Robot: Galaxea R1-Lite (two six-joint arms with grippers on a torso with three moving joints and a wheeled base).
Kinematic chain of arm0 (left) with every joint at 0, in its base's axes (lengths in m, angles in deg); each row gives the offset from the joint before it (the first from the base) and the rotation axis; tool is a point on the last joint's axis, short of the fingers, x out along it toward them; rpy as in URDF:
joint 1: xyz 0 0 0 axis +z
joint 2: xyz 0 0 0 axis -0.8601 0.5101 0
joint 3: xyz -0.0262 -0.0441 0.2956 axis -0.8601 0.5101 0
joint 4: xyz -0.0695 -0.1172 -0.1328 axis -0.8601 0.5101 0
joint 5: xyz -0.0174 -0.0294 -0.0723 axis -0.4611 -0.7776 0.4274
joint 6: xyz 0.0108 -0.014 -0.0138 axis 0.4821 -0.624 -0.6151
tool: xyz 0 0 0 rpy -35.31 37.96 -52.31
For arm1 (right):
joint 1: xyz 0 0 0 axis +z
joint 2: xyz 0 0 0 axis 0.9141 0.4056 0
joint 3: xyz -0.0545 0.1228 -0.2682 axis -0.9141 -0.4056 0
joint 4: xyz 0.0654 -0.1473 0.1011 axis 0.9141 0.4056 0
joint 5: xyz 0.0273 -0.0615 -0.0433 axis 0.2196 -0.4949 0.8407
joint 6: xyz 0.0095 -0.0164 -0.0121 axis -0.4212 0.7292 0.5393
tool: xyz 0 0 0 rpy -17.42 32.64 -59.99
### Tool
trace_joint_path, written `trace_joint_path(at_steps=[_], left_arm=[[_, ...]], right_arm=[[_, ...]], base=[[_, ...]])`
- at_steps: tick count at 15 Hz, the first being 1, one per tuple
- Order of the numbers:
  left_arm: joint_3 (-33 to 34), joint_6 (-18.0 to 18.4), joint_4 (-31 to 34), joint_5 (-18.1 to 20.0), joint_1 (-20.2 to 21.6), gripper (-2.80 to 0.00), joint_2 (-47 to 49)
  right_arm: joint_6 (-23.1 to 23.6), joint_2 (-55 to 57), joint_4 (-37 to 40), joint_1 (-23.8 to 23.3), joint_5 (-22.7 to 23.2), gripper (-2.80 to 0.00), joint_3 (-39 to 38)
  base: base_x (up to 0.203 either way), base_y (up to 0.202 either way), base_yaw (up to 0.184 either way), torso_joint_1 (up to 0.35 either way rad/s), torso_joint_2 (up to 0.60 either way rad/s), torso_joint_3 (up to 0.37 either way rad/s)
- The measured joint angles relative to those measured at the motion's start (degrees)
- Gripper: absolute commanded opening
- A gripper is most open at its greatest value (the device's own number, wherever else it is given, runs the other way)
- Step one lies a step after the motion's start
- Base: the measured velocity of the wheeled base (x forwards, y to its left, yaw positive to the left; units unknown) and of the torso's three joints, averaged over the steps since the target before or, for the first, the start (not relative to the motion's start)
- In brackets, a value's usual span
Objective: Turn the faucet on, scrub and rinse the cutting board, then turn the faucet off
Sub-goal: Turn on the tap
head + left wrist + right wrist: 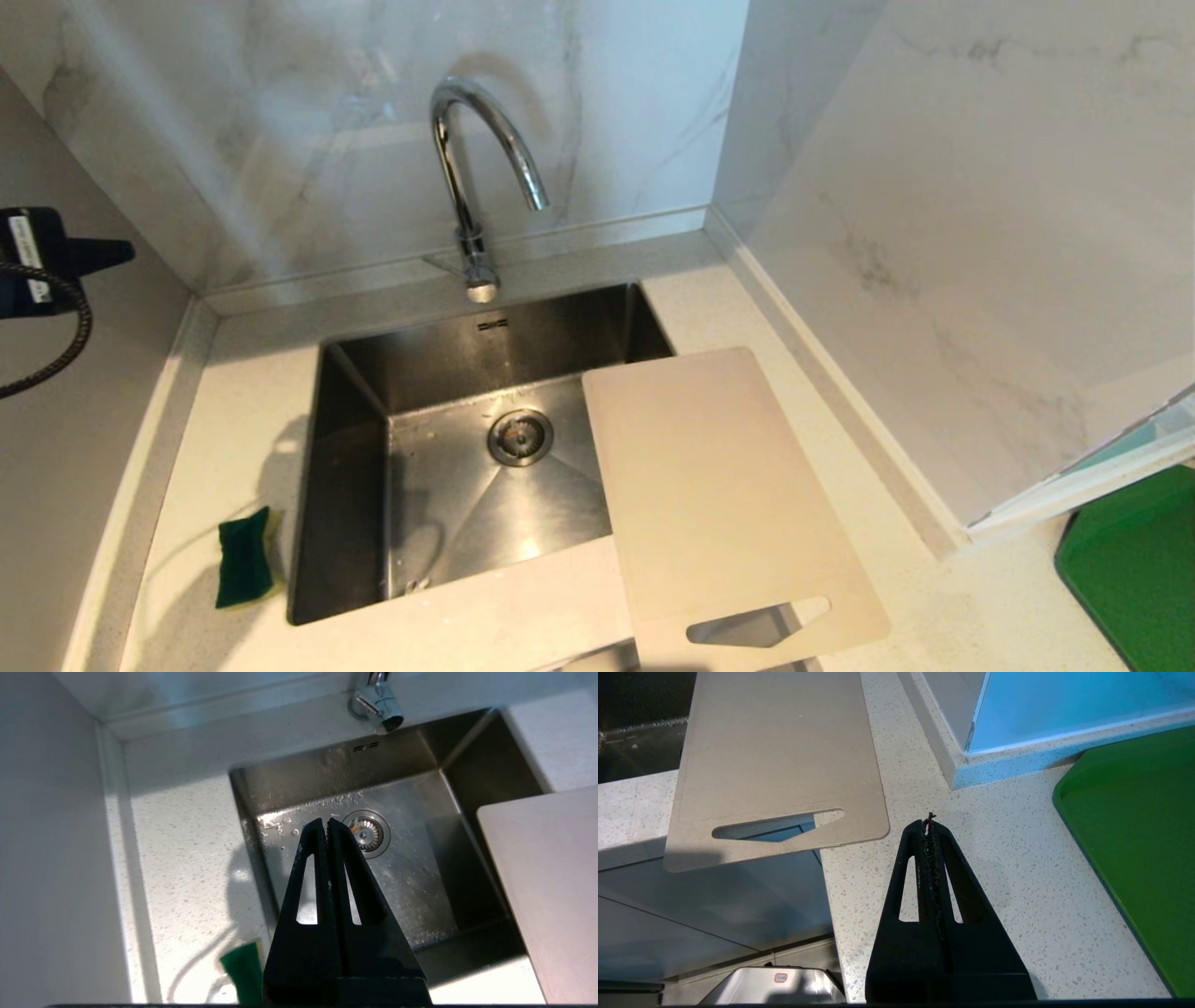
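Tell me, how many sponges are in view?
1: the green sponge lies on the counter left of the sink. None other shows.

From the head view I get only a dark slice of the left arm (42, 261) at the picture's edge, its fingertips inside the view, and the right arm does not appear there at all. The cutting board (724, 495) hides the sink's (355, 485) right rim, and I can't make out the faucet's (476, 177) lever. The green mat (1134, 569) is cut off at the corner.
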Motion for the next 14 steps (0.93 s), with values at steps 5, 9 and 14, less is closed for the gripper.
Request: trace_joint_path(at_steps=[5,9,14], left_arm=[[-7.4,-1.7,-1.8,-2.7,-0.7,-2.80,13.3],[-13.3,-2.2,-5.1,-3.1,-0.8,-2.80,22.9],[-21.2,-4.6,-5.4,-2.8,-0.7,-2.80,33.2]], right_arm=[[0.0,0.0,0.0,0.0,0.0,-2.80,0.0],[0.0,0.0,0.0,0.0,0.0,-2.80,0.0],[0.1,0.0,0.0,0.0,0.0,-2.80,0.0]], base=[[0.000,0.000,0.000,0.000,0.00,0.000],[0.000,0.000,0.000,0.000,0.00,0.000],[0.000,0.000,0.000,0.000,0.00,0.000]])
